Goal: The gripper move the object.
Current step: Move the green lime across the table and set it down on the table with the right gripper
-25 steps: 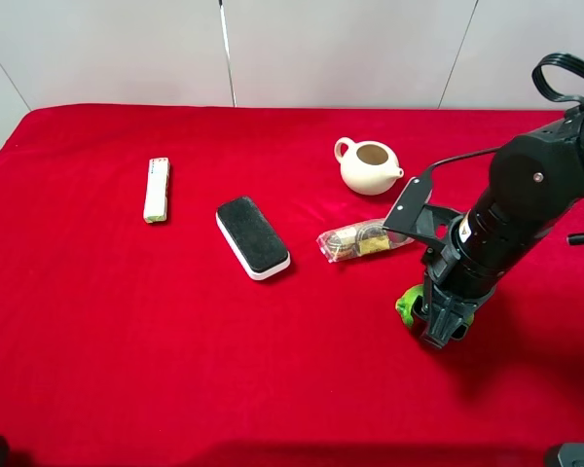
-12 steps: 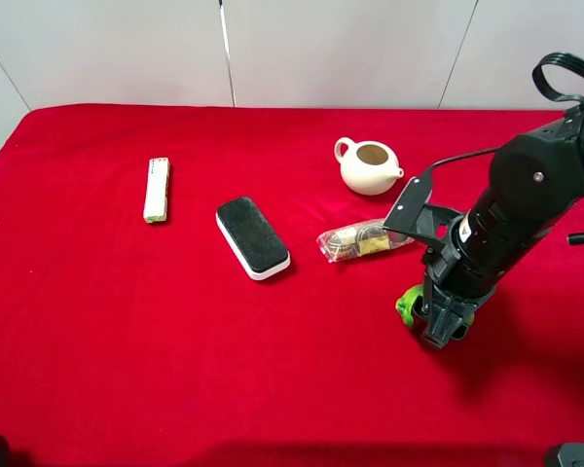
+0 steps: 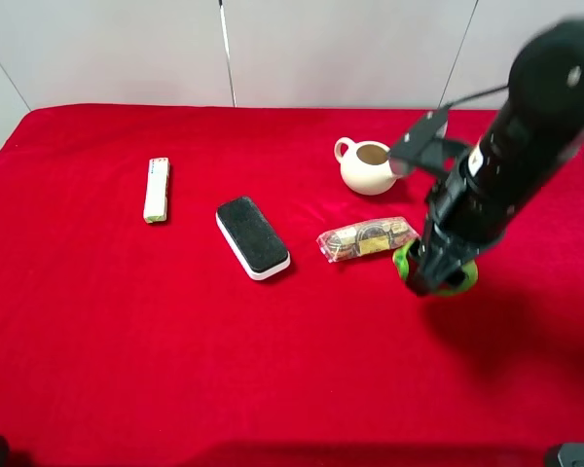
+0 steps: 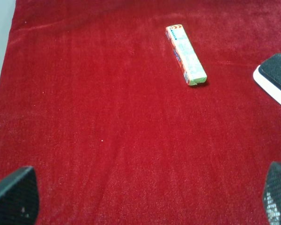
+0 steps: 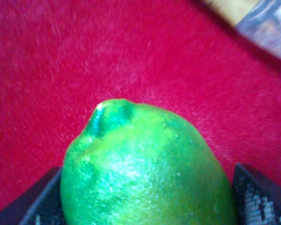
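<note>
The green lime-like fruit (image 3: 459, 279) hangs lifted above the red cloth, held by my right gripper (image 3: 434, 272) on its black arm. In the right wrist view the fruit (image 5: 147, 173) fills the lower middle of the frame, its nub pointing away, with a dark finger (image 5: 255, 199) pressed on each side. The right gripper is shut on it. My left gripper (image 4: 140, 197) is open and empty; only its two dark fingertips (image 4: 14, 194) show at the corners of the left wrist view, over bare cloth.
A clear packet of snacks (image 3: 365, 238) lies just left of the fruit. A cream teapot (image 3: 368, 166) stands behind it. A black-and-white eraser (image 3: 252, 236) and a slim candy box (image 3: 157, 189) lie further left on the red tablecloth (image 3: 127, 341).
My right arm has risen and moved away from the front edge, carrying the fruit up off the cloth toward the packet. The left arm has not moved.
</note>
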Controlling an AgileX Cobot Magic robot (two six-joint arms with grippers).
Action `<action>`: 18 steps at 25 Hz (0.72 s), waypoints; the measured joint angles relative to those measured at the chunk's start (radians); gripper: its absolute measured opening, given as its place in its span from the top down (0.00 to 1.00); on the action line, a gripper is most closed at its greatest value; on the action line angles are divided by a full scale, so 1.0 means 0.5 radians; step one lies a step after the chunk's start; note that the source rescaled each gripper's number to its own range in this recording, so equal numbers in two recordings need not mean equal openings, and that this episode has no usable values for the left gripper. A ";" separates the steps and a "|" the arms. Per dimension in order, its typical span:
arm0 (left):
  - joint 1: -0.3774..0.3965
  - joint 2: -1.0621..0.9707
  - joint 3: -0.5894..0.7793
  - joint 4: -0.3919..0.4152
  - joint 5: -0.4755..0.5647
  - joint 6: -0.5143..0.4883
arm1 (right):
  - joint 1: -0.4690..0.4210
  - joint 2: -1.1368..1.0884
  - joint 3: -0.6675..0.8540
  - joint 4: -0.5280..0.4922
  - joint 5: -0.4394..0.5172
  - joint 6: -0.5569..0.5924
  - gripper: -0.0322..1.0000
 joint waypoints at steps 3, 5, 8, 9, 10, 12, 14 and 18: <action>0.000 0.000 0.000 0.000 0.000 0.000 | 0.000 0.000 -0.178 0.002 0.174 0.093 0.97; 0.000 0.000 0.000 0.000 0.000 0.000 | 0.000 0.000 -0.297 0.004 0.251 0.147 0.97; 0.000 0.000 0.000 0.000 0.000 0.000 | 0.000 0.000 -0.478 0.004 0.329 0.221 0.97; 0.000 0.000 0.000 0.000 0.000 0.000 | 0.000 0.000 -0.539 0.004 0.352 0.252 0.97; 0.000 0.000 0.000 0.000 0.000 0.000 | 0.000 0.000 -0.598 0.004 0.373 0.280 0.97; 0.000 0.000 0.000 0.000 0.000 0.000 | 0.000 0.000 -0.693 0.004 0.400 0.330 0.97; 0.000 0.000 0.000 0.000 0.000 0.000 | 0.000 0.000 -0.777 0.004 0.426 0.369 0.97; 0.000 0.000 0.000 0.000 0.000 0.000 | 0.000 0.000 -0.893 -0.011 0.440 0.419 0.97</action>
